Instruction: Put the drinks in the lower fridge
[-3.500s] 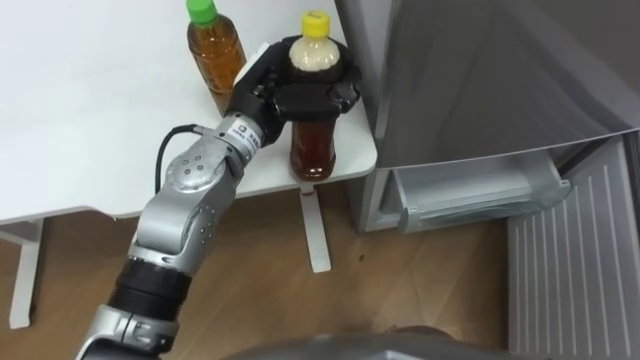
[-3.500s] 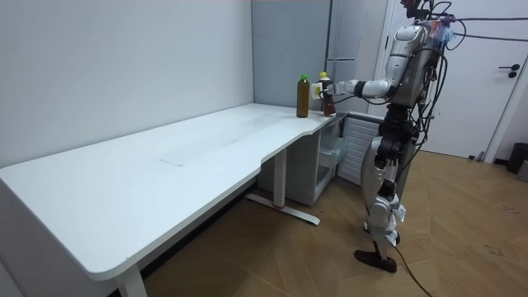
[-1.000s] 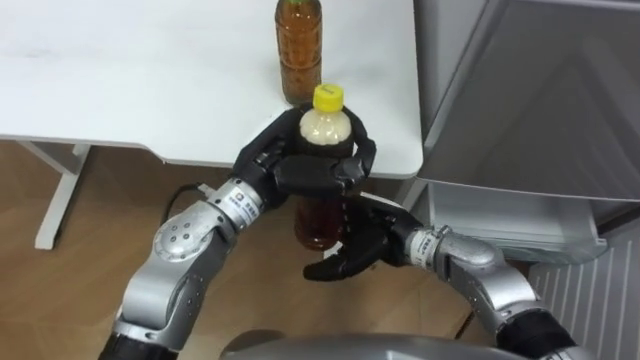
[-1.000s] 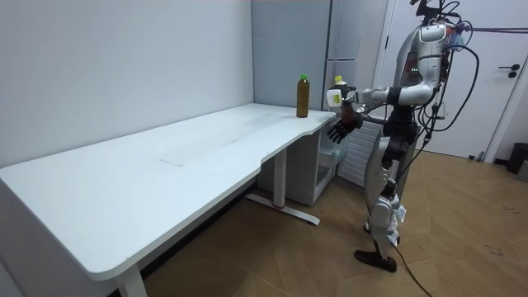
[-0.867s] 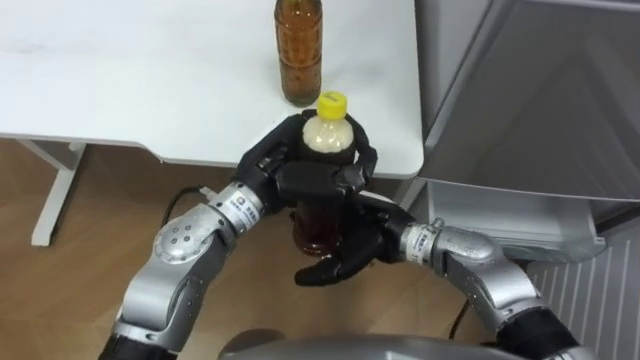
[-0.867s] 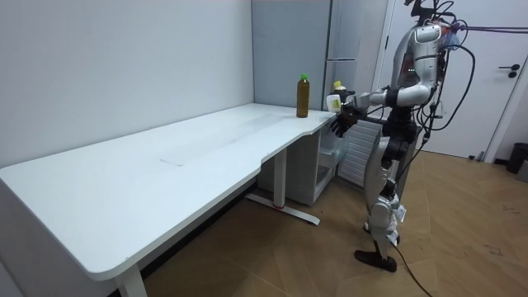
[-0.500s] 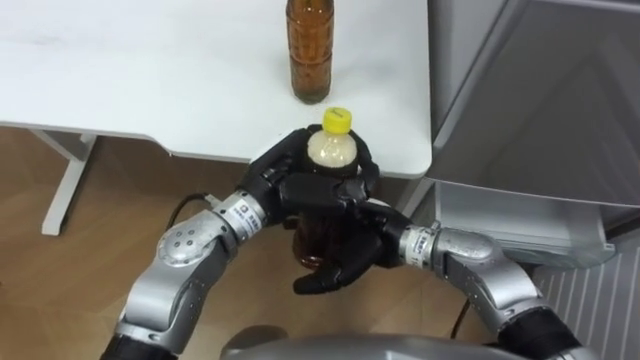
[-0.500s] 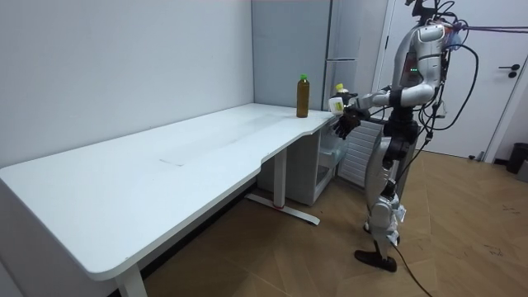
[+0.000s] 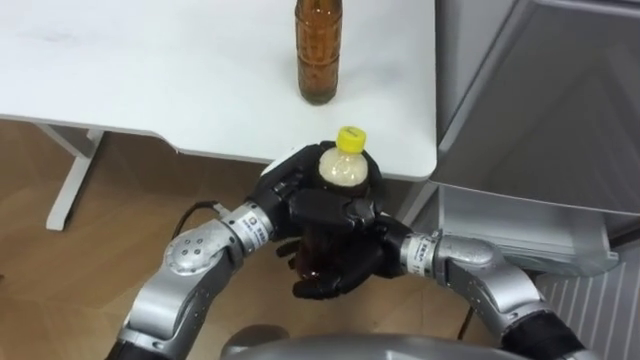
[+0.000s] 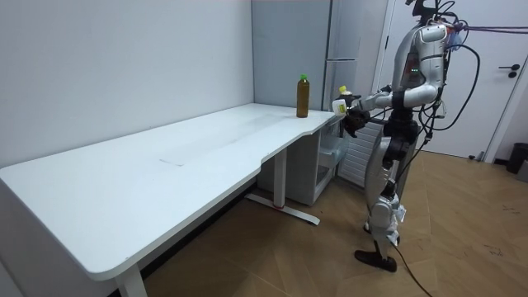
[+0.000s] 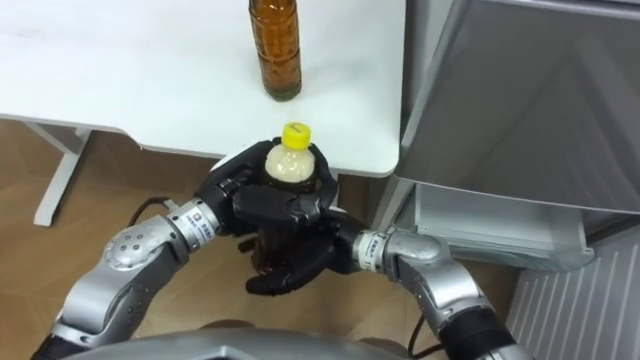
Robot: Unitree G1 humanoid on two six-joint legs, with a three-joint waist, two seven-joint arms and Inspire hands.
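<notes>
A brown drink bottle with a yellow cap [image 9: 341,172] hangs in the air just off the white table's [image 9: 150,90] front corner. My left hand [image 9: 296,194] is shut round its upper body. My right hand [image 9: 345,268] lies against the bottle's lower part from below, its fingers [image 9: 312,287] loosely spread under the base. A second brown bottle [image 9: 319,50] stands on the table behind; the room view shows its green cap [image 10: 303,77]. There I stand by the table's corner, in front of the fridge, both hands raised with the bottle [image 10: 341,101].
The grey fridge [image 9: 540,90] stands right of the table. Its lower part is open, with a pale shelf [image 9: 510,225] showing. The table's white leg [image 9: 70,180] stands on the wooden floor at left.
The yellow-capped bottle has come off the table and toward me in my left hand. My right hand has risen from below and closed up against the bottle's lower part.
</notes>
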